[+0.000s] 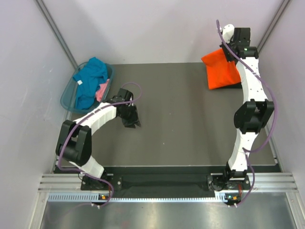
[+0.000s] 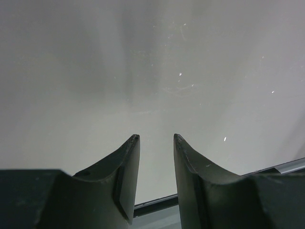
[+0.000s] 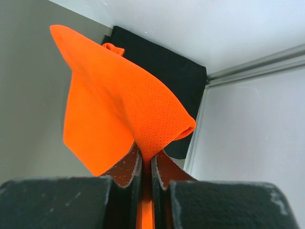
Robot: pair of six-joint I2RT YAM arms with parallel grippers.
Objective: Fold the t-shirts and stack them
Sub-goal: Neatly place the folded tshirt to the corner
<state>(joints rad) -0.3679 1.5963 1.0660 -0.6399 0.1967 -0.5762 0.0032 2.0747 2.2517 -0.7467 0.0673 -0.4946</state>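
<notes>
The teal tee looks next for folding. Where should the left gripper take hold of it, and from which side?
Probably pinch the teal tee by its raised bunch at the far end of the basket, coming straight down with the open left gripper: the walls block any sideways approach, and that end is away from the pink tee.

You have the right gripper pinching the orange t-shirt; the black t-shirt lies behind it, in the corner of the tabletop.

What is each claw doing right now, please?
Left claw: open, holding nothing.
Right claw: closed on the orange t-shirt, which hangs lifted off the table.
</notes>
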